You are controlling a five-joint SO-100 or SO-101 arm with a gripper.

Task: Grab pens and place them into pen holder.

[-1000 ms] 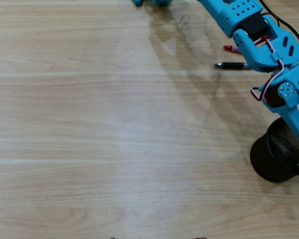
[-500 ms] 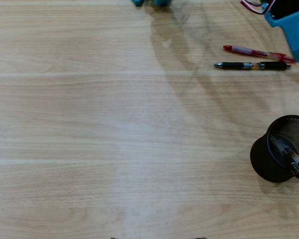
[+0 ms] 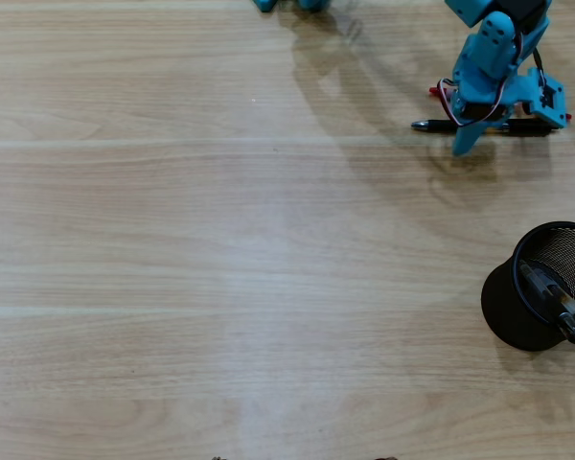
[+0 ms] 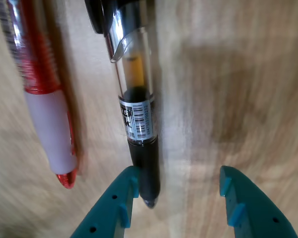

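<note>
In the overhead view my gripper (image 3: pixel 463 126) has come down over the black pen (image 3: pixel 433 125) at the upper right, hiding its middle. Only the tip of the red pen (image 3: pixel 434 92) shows beside the arm. In the wrist view the gripper (image 4: pixel 179 186) is open; its teal fingers (image 4: pixel 114 203) stand on either side of the black pen (image 4: pixel 139 124), whose tip lies close to the left finger. The red pen (image 4: pixel 44 104) lies parallel to it, outside the jaws on the left. The black mesh pen holder (image 3: pixel 503 307) stands at the lower right with two pens (image 3: pixel 556 305) inside.
The arm's base (image 3: pixel 287 4) sits at the top edge of the overhead view. Bare wooden table (image 3: pixel 220 268) fills the left and middle. The pen holder is close to the right edge of that view.
The arm left the pen holder, swung up to the top right, then came down over the black pen. Two pens now show inside the holder.
</note>
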